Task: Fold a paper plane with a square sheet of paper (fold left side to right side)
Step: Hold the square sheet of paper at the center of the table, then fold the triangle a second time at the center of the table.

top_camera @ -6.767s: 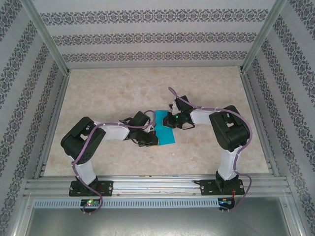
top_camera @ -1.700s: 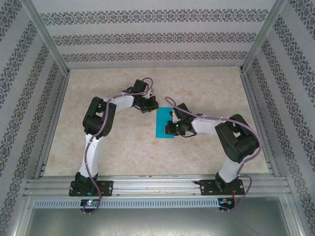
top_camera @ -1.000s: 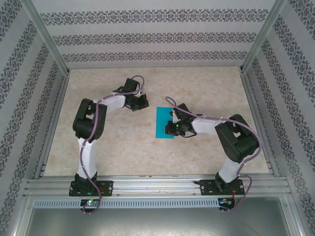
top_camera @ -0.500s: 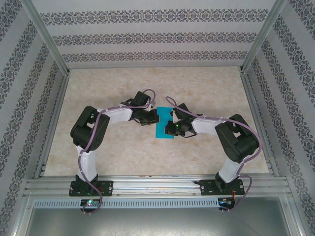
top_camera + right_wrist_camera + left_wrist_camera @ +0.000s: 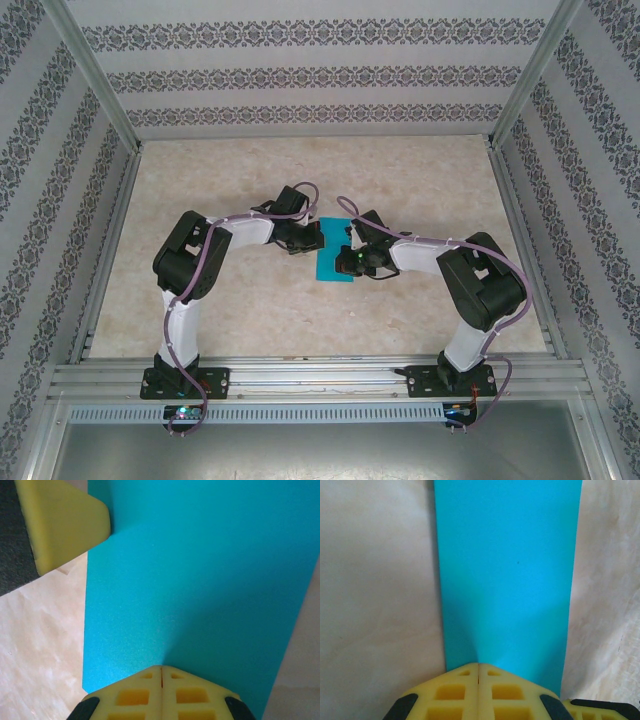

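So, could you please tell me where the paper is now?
In the top view the paper lies flat mid-table, between the left pincer at its left edge and the right pincer at its right.

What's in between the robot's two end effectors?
The blue paper lies between the left end effector and the right end effector. Both are shut, with their tips over it. The top view shows this.
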